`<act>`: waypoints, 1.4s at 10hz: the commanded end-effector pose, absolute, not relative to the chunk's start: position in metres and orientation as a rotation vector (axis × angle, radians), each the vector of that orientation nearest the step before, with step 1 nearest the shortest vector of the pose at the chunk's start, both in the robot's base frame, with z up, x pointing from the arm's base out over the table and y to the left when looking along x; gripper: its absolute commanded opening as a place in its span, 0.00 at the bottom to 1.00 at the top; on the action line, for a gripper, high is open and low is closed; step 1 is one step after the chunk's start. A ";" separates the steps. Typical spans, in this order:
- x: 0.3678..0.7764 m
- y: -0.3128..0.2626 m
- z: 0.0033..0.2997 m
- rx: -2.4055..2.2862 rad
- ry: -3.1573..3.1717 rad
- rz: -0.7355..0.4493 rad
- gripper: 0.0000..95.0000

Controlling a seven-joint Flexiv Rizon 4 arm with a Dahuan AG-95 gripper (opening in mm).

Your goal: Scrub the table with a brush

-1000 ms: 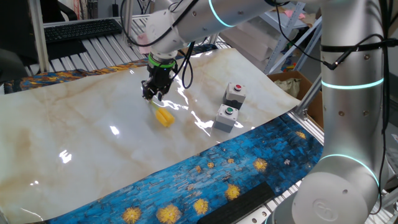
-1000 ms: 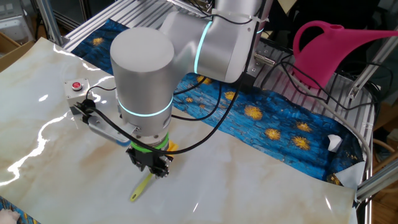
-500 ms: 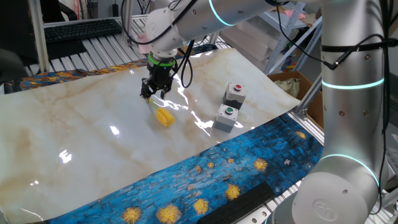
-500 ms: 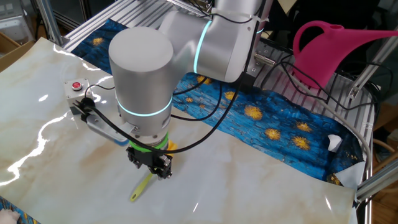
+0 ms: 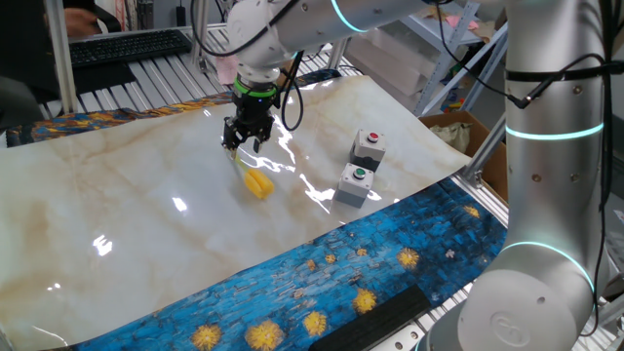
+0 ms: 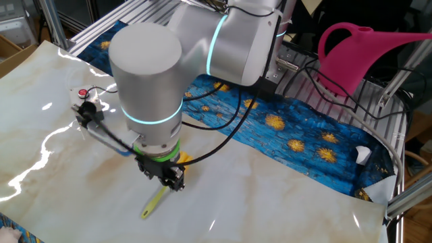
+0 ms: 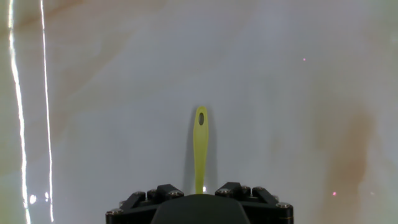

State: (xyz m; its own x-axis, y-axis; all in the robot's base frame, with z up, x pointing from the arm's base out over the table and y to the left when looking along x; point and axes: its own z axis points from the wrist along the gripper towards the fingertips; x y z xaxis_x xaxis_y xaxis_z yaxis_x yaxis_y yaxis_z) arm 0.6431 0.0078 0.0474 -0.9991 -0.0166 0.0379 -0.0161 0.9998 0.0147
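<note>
The yellow brush (image 5: 257,183) lies flat on the cream marble table (image 5: 146,224), head toward the front, thin handle pointing back under my gripper (image 5: 242,144). The gripper hovers just above the handle's end with its jaws apart and holds nothing. In the other fixed view the handle (image 6: 155,202) sticks out below the gripper (image 6: 167,181), and the head (image 6: 184,160) peeks out behind it. In the hand view the handle (image 7: 200,146) runs straight ahead on the table (image 7: 298,112), out from between my fingertips (image 7: 147,196) of the gripper (image 7: 199,194).
Two grey button boxes (image 5: 369,146) (image 5: 356,183) stand to the right of the brush; one shows in the other fixed view (image 6: 82,94). Blue cloth with yellow swirls (image 5: 322,273) borders the table. A pink watering can (image 6: 364,54) stands beyond the far edge.
My gripper has risen a little. The brush has stayed in the same place on the table.
</note>
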 end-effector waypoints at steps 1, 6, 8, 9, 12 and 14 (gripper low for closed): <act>0.641 0.007 0.048 0.074 -3.107 -0.021 0.60; 0.641 0.007 0.048 0.057 -3.107 0.013 0.80; 0.641 0.007 0.048 0.053 -3.098 0.018 0.80; 0.641 0.007 0.048 0.049 -3.097 0.019 0.80; 0.641 0.007 0.048 0.056 -3.097 0.026 0.80; 0.641 0.007 0.048 0.055 -3.096 0.029 0.80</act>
State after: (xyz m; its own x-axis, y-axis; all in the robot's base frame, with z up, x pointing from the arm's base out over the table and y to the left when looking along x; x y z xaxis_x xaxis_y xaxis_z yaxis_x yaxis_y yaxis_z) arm 0.6409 0.0070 0.0485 -0.9983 -0.0365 0.0450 -0.0373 0.9992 -0.0173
